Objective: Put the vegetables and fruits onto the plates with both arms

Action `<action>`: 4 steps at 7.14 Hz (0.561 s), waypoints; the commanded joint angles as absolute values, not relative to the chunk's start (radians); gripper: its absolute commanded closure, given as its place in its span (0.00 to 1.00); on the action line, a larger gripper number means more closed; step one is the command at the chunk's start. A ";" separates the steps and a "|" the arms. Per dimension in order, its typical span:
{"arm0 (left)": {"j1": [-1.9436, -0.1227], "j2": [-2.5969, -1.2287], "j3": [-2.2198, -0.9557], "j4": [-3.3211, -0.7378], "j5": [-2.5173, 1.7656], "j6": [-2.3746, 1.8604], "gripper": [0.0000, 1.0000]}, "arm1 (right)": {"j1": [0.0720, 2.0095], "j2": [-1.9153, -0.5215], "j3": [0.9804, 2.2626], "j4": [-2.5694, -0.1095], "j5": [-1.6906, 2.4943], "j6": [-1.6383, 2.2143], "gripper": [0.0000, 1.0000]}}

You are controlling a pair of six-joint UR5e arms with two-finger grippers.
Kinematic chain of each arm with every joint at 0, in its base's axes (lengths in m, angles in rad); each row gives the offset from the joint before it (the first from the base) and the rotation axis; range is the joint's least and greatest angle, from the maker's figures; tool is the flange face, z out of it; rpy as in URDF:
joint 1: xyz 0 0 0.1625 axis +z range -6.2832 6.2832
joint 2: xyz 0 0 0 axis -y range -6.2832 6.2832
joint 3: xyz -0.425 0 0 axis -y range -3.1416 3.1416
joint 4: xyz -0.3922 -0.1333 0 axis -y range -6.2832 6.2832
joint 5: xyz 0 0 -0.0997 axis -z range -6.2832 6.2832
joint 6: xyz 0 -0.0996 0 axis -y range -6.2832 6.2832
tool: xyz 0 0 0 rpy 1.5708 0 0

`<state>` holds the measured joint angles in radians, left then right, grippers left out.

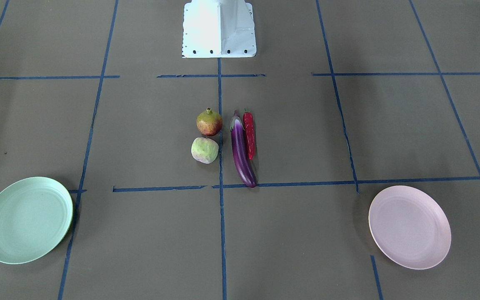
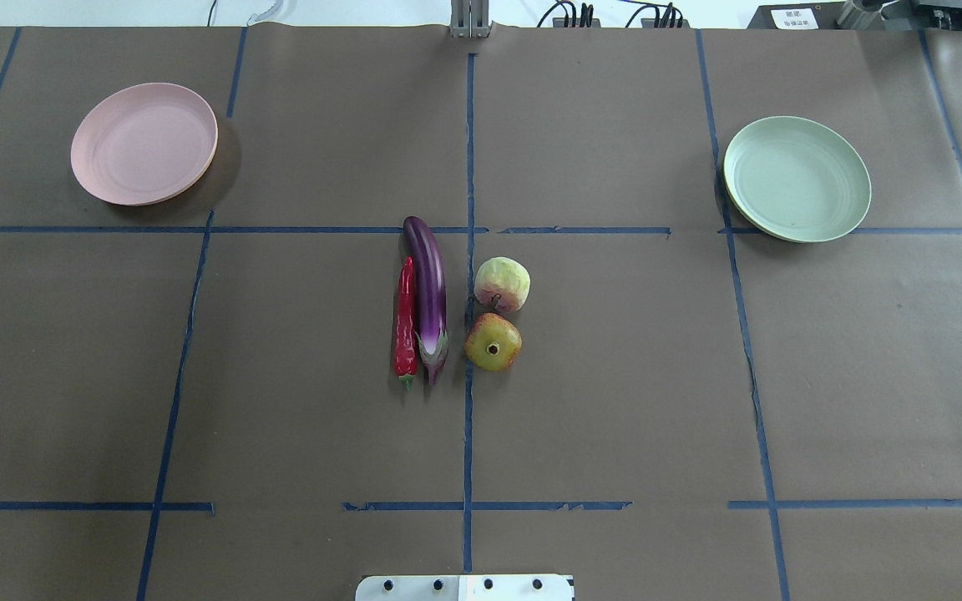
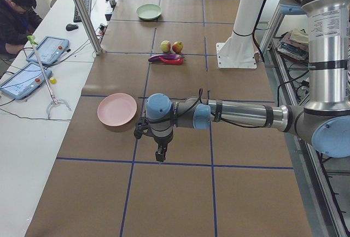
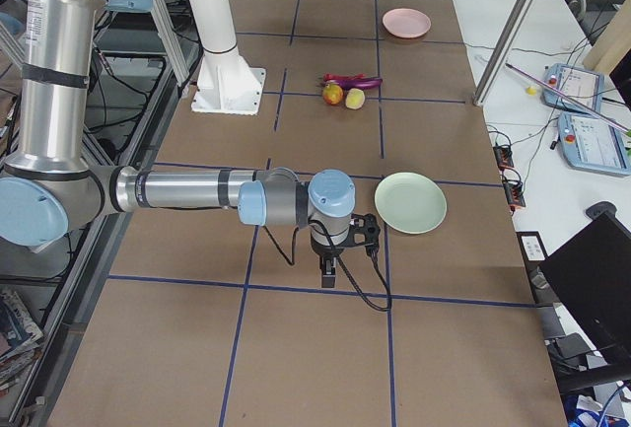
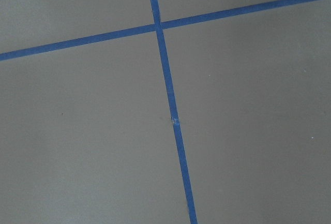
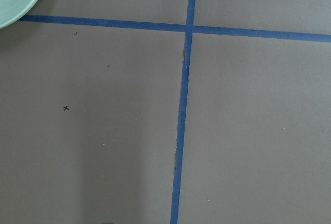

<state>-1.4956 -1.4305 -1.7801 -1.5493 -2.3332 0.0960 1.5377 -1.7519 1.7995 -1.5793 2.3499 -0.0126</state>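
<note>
The purple eggplant (image 2: 429, 292) and the red chili (image 2: 405, 321) lie side by side at the table's middle. Just to their right sit the pomegranate (image 2: 493, 342) and the pale-green and pink fruit (image 2: 502, 285). The pink plate (image 2: 144, 143) is far left and the mint green plate (image 2: 797, 179) far right; both are bare. My left gripper (image 3: 160, 154) hangs over the table near the pink plate (image 3: 117, 109). My right gripper (image 4: 328, 274) hangs near the green plate (image 4: 410, 202). Both grippers show only in the side views, so I cannot tell whether they are open or shut.
The white base block (image 2: 464, 587) stands at the near edge. Blue tape lines (image 2: 468, 250) cross the brown table cover. A person (image 3: 13, 12) sits at a side desk with tablets (image 3: 48, 49). A metal post (image 3: 82, 12) stands at the table's far edge.
</note>
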 commanded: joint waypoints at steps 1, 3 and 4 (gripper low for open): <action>-1.493 -1.433 -1.782 -1.549 -2.332 0.097 0.00 | 1.536 -1.752 1.807 -1.545 2.350 -0.012 0.00; -1.493 -1.431 -1.781 -1.549 -2.333 0.095 0.00 | 1.446 -1.740 1.821 -1.366 2.370 0.076 0.00; -1.493 -1.431 -1.781 -1.549 -2.335 0.095 0.00 | 1.369 -1.653 1.824 -1.306 2.372 0.191 0.00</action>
